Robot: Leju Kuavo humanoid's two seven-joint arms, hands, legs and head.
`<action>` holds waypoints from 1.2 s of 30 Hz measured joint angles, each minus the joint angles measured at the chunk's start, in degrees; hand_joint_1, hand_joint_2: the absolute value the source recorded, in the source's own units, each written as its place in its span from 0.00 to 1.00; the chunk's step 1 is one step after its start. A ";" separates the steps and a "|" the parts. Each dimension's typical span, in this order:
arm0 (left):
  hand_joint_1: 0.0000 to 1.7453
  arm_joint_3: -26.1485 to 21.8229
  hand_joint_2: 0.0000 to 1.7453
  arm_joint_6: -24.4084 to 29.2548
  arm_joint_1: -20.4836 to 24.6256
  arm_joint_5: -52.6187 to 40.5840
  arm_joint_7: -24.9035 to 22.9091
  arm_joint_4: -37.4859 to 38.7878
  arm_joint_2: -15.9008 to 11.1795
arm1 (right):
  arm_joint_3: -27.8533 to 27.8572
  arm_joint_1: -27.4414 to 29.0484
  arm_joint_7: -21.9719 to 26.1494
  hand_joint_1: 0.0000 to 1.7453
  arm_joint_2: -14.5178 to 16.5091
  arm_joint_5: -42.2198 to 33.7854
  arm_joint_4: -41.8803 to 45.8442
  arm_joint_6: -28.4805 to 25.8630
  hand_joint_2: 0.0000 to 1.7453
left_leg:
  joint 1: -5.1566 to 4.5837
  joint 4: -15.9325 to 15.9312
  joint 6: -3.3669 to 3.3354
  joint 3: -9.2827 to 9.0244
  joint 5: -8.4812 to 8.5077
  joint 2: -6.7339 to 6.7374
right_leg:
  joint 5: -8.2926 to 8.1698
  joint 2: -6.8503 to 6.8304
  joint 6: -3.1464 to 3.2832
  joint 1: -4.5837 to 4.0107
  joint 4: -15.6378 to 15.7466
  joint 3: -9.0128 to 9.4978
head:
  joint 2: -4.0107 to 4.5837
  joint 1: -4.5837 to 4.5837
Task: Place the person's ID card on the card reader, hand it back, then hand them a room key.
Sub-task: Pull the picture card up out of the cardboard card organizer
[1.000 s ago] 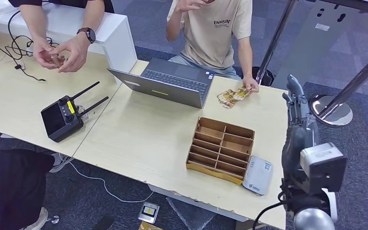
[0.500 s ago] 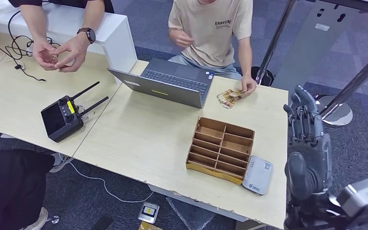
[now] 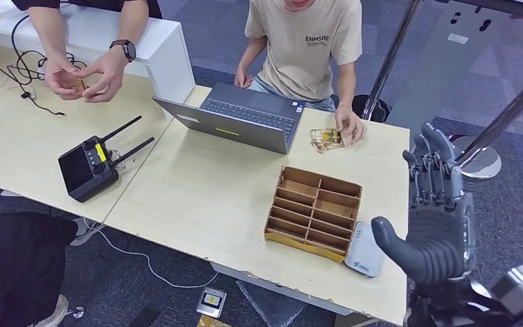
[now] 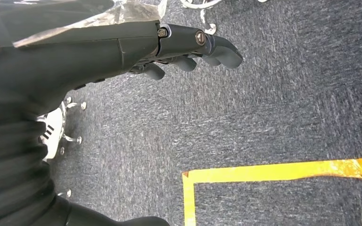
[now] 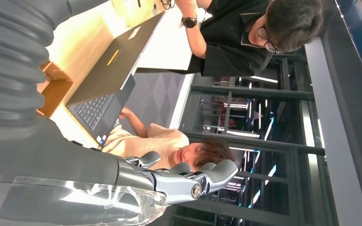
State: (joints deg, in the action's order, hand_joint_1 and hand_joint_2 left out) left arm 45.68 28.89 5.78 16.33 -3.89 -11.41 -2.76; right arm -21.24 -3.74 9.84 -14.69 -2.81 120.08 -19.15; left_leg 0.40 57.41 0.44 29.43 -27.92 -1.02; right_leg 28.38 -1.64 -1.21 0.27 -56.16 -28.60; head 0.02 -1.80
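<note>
The table [image 3: 197, 197] runs to its right edge beside the right hand [image 3: 436, 218], raised, fingers spread, holding nothing. The tray [image 3: 314, 212] and card reader [image 3: 366, 249] sit near the front edge. A person's hand [image 3: 349, 127] holds the card [image 3: 327, 139] at the far edge. The left hand [image 4: 169, 47] hangs empty over carpet.

My right hand [image 3: 437, 216] is dark grey with segmented fingers and a thick thumb. Round silver screws and a clear plastic wrap show on my left hand [image 4: 179, 44].

Print on the card [image 3: 327, 139] under the person's hand [image 3: 349, 125] too small to read.
</note>
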 joint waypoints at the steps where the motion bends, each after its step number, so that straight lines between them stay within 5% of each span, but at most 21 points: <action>1: 0.00 0.00 1.00 0.00 0.00 0.00 -0.01 0.00 -0.07 | 0.00 0.04 0.06 0.00 0.00 -0.12 0.00 0.00 1.00 | 0.00 0.00 0.00 0.00 0.00 0.00 | 0.00 0.00 0.00 0.00 0.00 0.00 | 0.00 0.00; 36: 0.00 0.70 1.00 -0.59 0.18 -3.85 0.26 -0.02 -0.81 | -0.56 4.75 -0.78 0.00 -0.33 1.96 -1.16 -4.36 1.00 | 0.00 0.00 0.00 -0.01 0.00 0.02 | 0.00 0.01 0.00 0.00 0.00 0.00 | 0.00 -0.01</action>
State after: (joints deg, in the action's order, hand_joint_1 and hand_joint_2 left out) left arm 46.38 28.30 5.96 12.47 -3.63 -11.43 -3.57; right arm -21.80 1.01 9.05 -15.02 -0.85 118.92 -23.51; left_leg 0.40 57.41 0.44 29.42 -27.92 -1.01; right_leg 28.38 -1.63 -1.21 0.27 -56.15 -28.61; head 0.02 -1.81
